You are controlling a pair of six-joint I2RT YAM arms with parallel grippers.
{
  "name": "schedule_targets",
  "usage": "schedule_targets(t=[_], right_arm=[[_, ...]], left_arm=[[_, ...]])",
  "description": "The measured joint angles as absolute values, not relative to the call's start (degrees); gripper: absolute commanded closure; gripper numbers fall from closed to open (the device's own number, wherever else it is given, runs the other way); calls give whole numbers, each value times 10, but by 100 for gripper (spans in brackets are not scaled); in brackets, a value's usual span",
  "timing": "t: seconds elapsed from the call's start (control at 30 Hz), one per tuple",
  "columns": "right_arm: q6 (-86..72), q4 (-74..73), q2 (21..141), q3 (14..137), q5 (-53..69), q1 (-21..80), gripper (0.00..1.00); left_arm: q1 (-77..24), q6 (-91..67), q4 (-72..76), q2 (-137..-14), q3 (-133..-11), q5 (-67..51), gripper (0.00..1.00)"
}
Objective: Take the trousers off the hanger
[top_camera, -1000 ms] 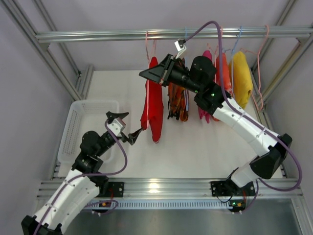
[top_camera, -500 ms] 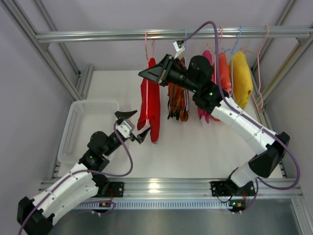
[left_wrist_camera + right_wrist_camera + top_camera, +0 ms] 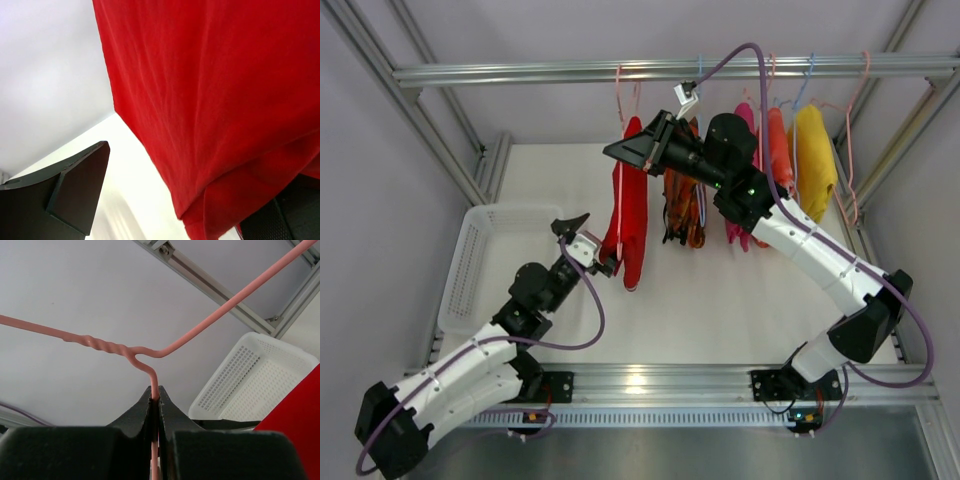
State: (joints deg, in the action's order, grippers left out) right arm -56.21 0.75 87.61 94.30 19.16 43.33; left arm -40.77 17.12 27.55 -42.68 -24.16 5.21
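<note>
Garments on the rail (image 3: 520, 72) number five: red trousers (image 3: 632, 205), orange patterned trousers (image 3: 682, 215), then one pink piece (image 3: 736, 233), one orange piece (image 3: 777, 150) and one yellow piece (image 3: 813, 160). One white basket (image 3: 466, 265) sits on the surface (image 3: 720, 290). My right arm (image 3: 820, 255) hides the patterned pair's top, and the left wrist view crops the red cloth. The red trousers hang from one pink wire hanger (image 3: 210, 322), long axis running from rail down, hem nearest the left tool (image 3: 600, 245). That tool is spread wide at the hem; I cannot tell if it touches. The right tool (image 3: 155, 392) is clenched on one shoulder wire of the hanger.
</note>
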Motion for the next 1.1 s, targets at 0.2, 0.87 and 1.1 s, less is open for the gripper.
schedule_targets(t=[0.2,0.87,1.1], right_arm=[[-562,8,876,942,194,433,100],[-566,7,875,942,211,422,100],[-566,3,875,942,211,422,100]], left_arm=[[-408,168,301,-455,-255,54,5],[-408,164,250,-369,-272,-3,1],[-408,165,244,-374,-272,-6,1]])
